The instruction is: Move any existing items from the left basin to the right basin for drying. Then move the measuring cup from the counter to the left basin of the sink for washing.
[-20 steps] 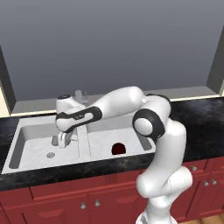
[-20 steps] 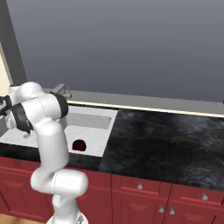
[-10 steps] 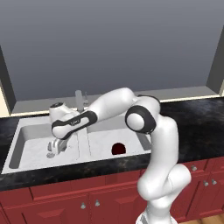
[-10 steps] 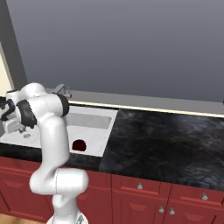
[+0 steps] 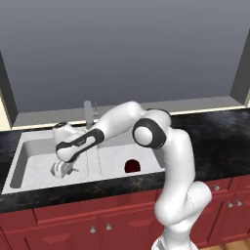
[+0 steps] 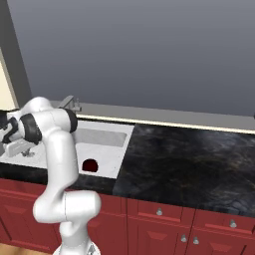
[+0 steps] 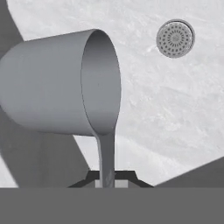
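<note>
The pincer (image 5: 62,170) hangs low inside the left basin (image 5: 34,166), clamped on the handle of the measuring cup (image 7: 65,87), which lies on its side above the pale marbled floor with its open mouth facing the round drain (image 7: 175,38). Bare basin floor lies open between cup and drain. A dark red round object (image 5: 131,166) sits in the right basin (image 5: 117,154), near the front rim beside the black bench (image 5: 210,122).

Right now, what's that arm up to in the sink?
Gripper shut on measuring cup handle, low over left basin. Dark red object sits in right basin. Nothing blocking.
</note>
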